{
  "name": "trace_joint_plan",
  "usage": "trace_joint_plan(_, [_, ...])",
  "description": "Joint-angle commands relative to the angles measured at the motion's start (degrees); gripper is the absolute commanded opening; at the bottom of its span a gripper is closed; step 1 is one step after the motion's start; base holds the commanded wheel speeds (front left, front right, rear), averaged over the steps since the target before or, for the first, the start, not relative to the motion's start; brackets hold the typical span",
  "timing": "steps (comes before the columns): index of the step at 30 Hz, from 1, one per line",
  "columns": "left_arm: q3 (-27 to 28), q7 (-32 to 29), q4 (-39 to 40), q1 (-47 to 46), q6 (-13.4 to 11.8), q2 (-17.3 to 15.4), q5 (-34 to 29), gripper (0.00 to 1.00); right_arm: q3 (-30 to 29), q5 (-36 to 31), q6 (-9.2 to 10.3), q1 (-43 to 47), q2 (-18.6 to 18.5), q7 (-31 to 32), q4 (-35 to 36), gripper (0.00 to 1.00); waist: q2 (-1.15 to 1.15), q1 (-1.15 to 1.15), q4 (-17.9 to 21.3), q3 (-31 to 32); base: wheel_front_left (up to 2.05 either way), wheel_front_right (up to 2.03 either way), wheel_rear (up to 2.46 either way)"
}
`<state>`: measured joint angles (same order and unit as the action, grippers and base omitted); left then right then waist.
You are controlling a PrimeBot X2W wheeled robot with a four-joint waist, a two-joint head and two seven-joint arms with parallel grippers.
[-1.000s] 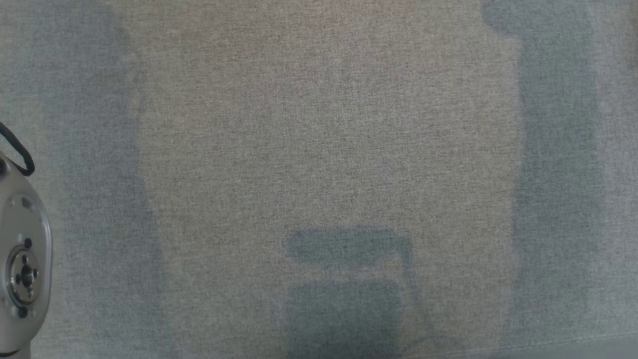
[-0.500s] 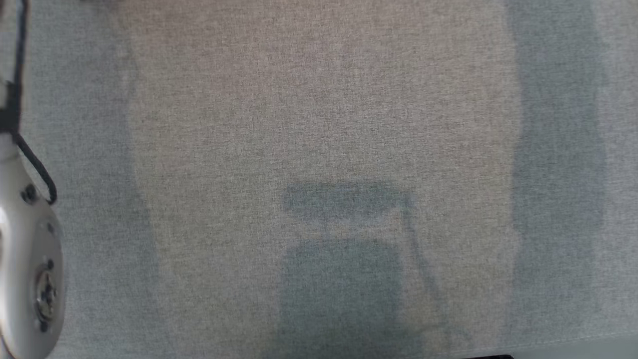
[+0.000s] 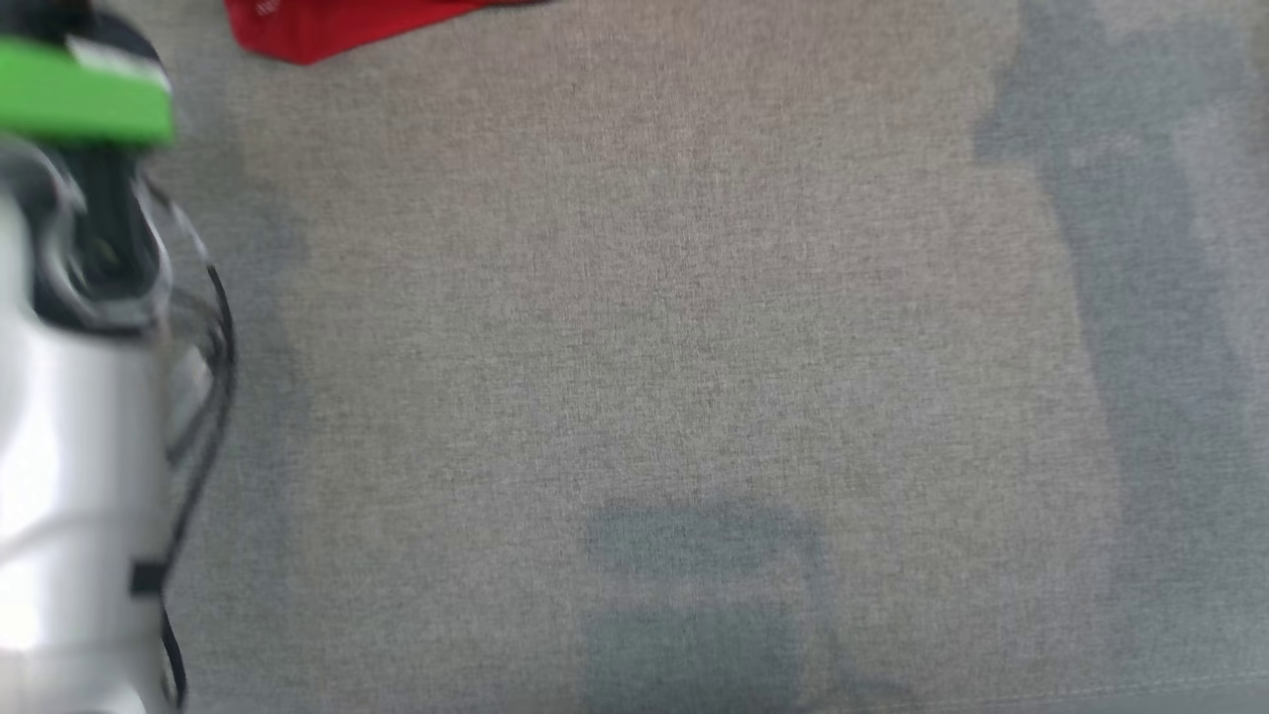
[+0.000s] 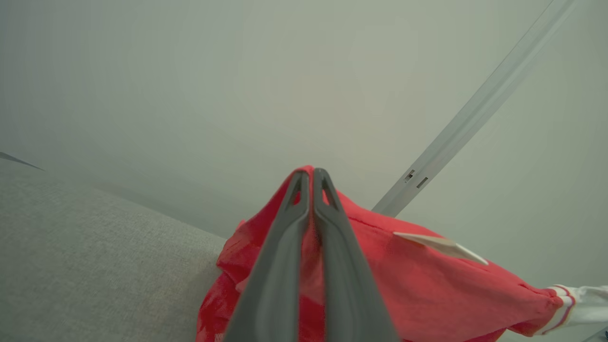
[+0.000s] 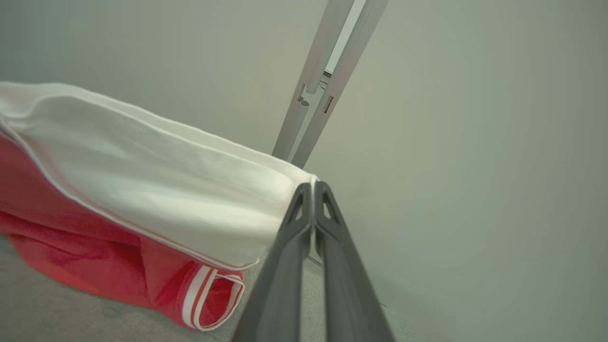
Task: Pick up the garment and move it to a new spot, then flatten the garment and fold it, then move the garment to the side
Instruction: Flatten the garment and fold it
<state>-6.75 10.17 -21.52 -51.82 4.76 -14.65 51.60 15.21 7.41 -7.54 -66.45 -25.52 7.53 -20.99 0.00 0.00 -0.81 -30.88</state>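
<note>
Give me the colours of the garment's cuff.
Red with white stripes. The cuff of the garment shows best in the right wrist view.

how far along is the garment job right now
Done: the grasp. The left tool is shut on the red part of the garment, the right tool on its white edge. In hand: the move, the garment partly lifted, red cloth low against the grey surface. Left: laying it flat, folding it, moving it aside.

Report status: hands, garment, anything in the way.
Left hand shut on garment, red part. Right hand shut on white part. Rest lies on grey surface.
</note>
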Motion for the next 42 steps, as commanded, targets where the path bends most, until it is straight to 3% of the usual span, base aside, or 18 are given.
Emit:
trace_joint_plan(1, [0.03,0.06,0.85,3.47,-0.86,0.29,0.49,0.0,0.66,1.66,0.1,4.14,-1.39,2.03,2.78,0.0,0.0,0.0,-0.59,5.04,0.0,0.0,0.0])
trace_joint_plan(9, [-2.19,-1.75,5.53,23.49,-5.52,2.68,0.83,0.0,-2.25,9.09,0.11,30.45,-8.63,18.6,22.09,0.0,0.0,0.0,-2.33,13.36,0.0,0.0,0.0])
trace_joint_plan(16, [-5.06,-3.41,7.65,34.89,-8.25,3.61,0.24,0.0,-3.8,14.37,0.1,48.03,-9.86,31.26,32.89,0.0,0.0,0.0,-2.31,18.81,0.0,0.0,0.0])
trace_joint_plan(28, [-9.67,-5.5,10.81,48.83,-13.27,-0.05,-5.23,0.0,-6.56,18.59,0.08,66.53,-6.32,39.28,38.18,0.0,0.0,0.0,-1.85,25.54,0.0,0.0,0.0])
trace_joint_plan(38, [-11.11,-6.5,14.17,57.89,-17.52,-2.39,-7.58,0.0,-9.82,22.23,0.07,77.0,-2.92,43.77,41.8,0.0,0.0,0.0,-2.27,27.7,0.0,0.0,0.0])
trace_joint_plan(42, [-11.64,-7.32,15.79,59.16,-18.07,-3.43,-8.17,0.0,-10.6,23.25,0.07,78.87,-2.11,45.09,44.0,0.0,0.0,0.0,-2.52,27.5,0.0,0.0,0.0])
